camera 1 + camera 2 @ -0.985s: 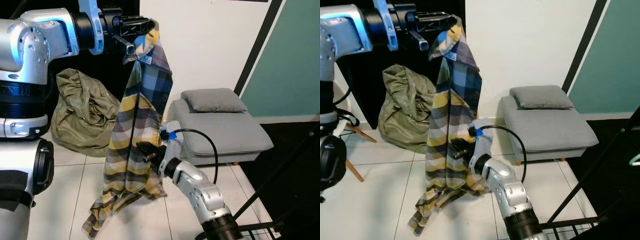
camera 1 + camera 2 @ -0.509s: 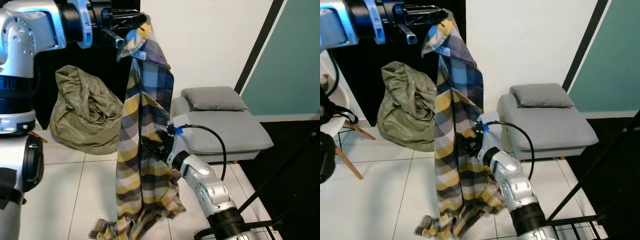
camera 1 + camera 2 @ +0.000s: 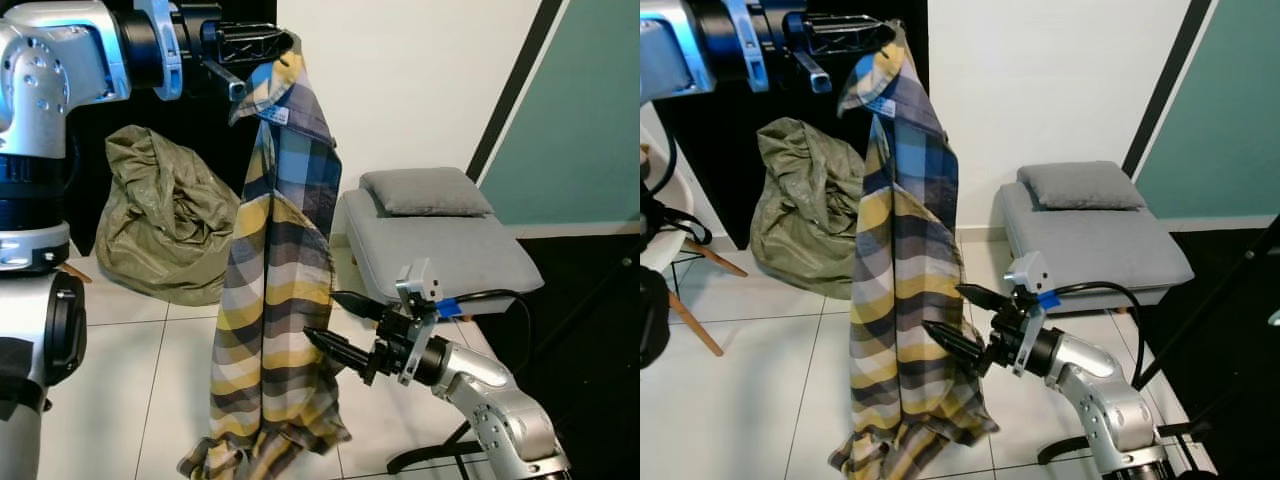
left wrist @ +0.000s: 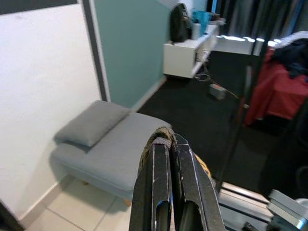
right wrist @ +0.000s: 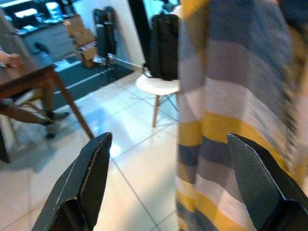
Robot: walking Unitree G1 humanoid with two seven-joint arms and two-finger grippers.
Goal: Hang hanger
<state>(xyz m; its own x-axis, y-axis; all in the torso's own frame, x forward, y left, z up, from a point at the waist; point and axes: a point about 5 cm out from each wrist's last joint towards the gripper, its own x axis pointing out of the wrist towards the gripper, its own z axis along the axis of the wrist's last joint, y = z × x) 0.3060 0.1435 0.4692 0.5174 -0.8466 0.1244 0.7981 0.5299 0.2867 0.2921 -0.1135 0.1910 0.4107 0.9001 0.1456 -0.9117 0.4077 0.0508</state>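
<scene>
A yellow, blue and grey plaid shirt hangs by its collar from my left gripper, held high at the upper left. In the left wrist view the left gripper is shut on a fold of the fabric. The shirt's hem trails on the white tiled floor. My right gripper is open, low beside the shirt's right edge, fingertips pointing at the cloth and just short of it. The right wrist view looks between the spread fingers at the plaid cloth.
An olive green bag slumps on the floor behind the shirt. A grey daybed with a cushion stands at the wall to the right. Black rack bars cross the far right. A wooden table and a person's legs lie beyond.
My right gripper has pulled out of the shirt's folds toward the right and now stands open beside it. The shirt's lower part has dropped to hang straight. The left gripper still holds the collar.
</scene>
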